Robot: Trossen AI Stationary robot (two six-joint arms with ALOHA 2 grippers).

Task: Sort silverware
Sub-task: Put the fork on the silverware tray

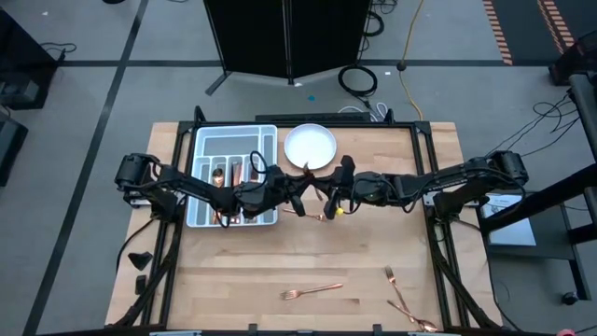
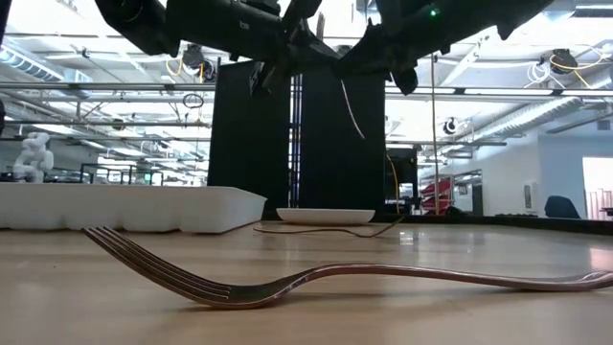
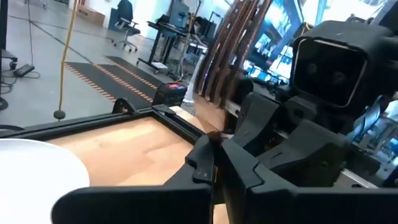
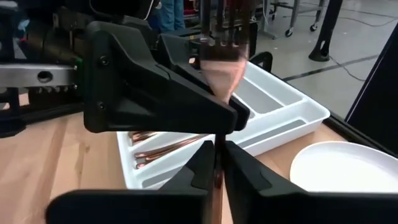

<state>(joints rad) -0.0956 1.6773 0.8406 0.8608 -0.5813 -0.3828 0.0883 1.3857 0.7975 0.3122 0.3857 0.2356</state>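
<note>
A copper fork (image 4: 224, 68) from the silverware hangs in the air over the middle of the table, tines up. Both grippers are shut on it. My left gripper (image 1: 300, 189) reaches in from the table's left and my right gripper (image 1: 328, 194) from the right. The fork's handle (image 2: 354, 110) slants down below them. In the right wrist view my left gripper's dark fingers (image 4: 174, 93) close just under the tines. The white tray (image 1: 233, 138) at the far left holds more silverware (image 1: 227, 177). Three pieces of silverware lie on the table near the front edge. My left gripper pinches the fork's neck (image 4: 224, 94), just below the tines, between its two fingers. The fingers come in level from the table's left and lie across the fork. The fork stands tilted, clear of the table. My right gripper pinches the fork's handle (image 4: 217, 155) between its two fingers, below where the left fingers sit. It comes in from the table's right, slanting slightly down, across the handle. The handle's free end (image 2: 363, 134) hangs below the fingers.
A white round plate (image 1: 310, 147) sits at the far middle, right of the tray. The low view shows one fork (image 2: 287, 280) lying close in front, the tray (image 2: 124, 206) and the plate (image 2: 326, 216) behind. Bare wood spreads across the table's middle and near left.
</note>
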